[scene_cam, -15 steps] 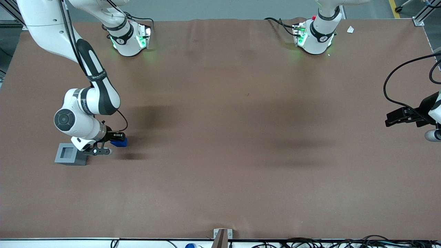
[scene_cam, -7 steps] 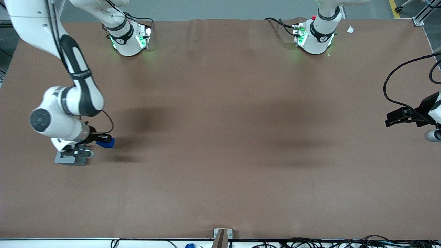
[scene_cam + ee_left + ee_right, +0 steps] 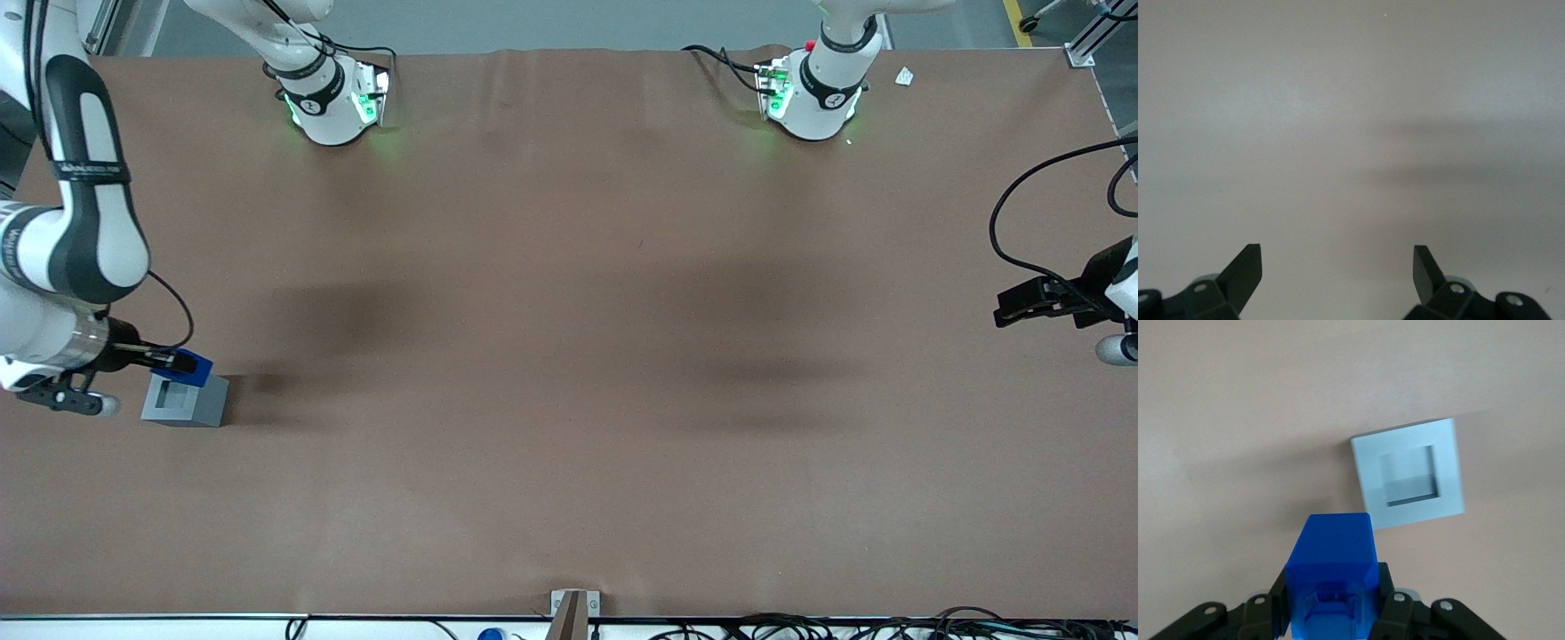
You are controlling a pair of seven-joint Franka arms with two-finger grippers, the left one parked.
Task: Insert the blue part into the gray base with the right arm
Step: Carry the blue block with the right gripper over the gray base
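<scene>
The right arm's gripper point(image 3: 178, 363) is shut on the blue part point(image 3: 193, 367) and holds it in the air over the upper edge of the gray base point(image 3: 182, 404), at the working arm's end of the table. In the right wrist view the blue part point(image 3: 1330, 570) sits between the black fingers point(image 3: 1388, 603), and the gray base point(image 3: 1408, 473) lies on the table below with its square socket open and empty.
The brown table mat point(image 3: 569, 356) stretches wide toward the parked arm's end. Two arm bases point(image 3: 333, 98) stand at the table's edge farthest from the front camera. A small metal bracket point(image 3: 573, 609) sits at the edge nearest it.
The right arm has swung sideways toward its own end of the table, carrying the blue part from beside the gray base to over it. The base, earlier partly covered by the wrist, now shows whole.
</scene>
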